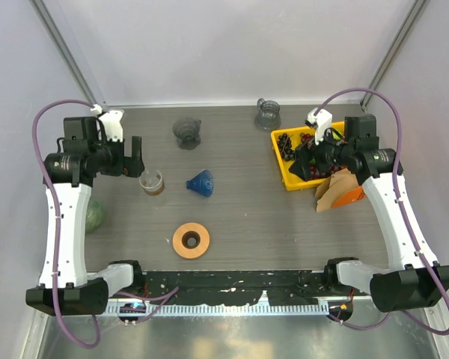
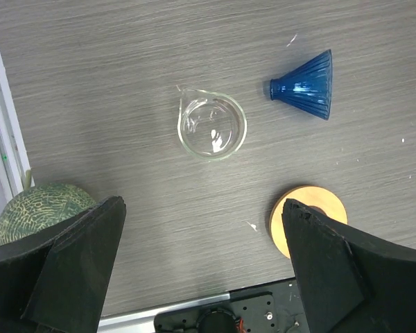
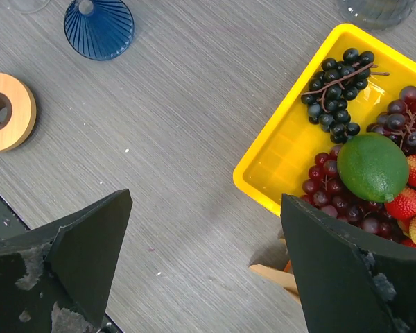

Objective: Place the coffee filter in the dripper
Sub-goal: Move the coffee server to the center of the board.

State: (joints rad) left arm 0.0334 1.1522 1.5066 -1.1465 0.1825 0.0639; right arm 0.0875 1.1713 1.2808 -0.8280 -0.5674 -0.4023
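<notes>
Grippers: we see the left gripper (image 2: 202,207) and the right gripper (image 3: 206,201) both spread wide, with nothing between their fingers.
Filter: we find the brown coffee filter (image 1: 332,191) far right, just beside the yellow tray (image 3: 281,159).
Dripper: the blue dripper (image 1: 202,183) lies on its side mid-scene, near the glass beaker (image 1: 152,182), well apart from the filter.
Ring: the wooden ring (image 1: 191,241) lies near the dripper.

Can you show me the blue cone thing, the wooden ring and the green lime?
blue dripper (image 2: 306,87): left wrist view, on its ribbed side.
wooden ring (image 1: 179,241): top external view, on the left of its flat face.
lime (image 3: 372,166): right wrist view, middle of its skin.
</notes>
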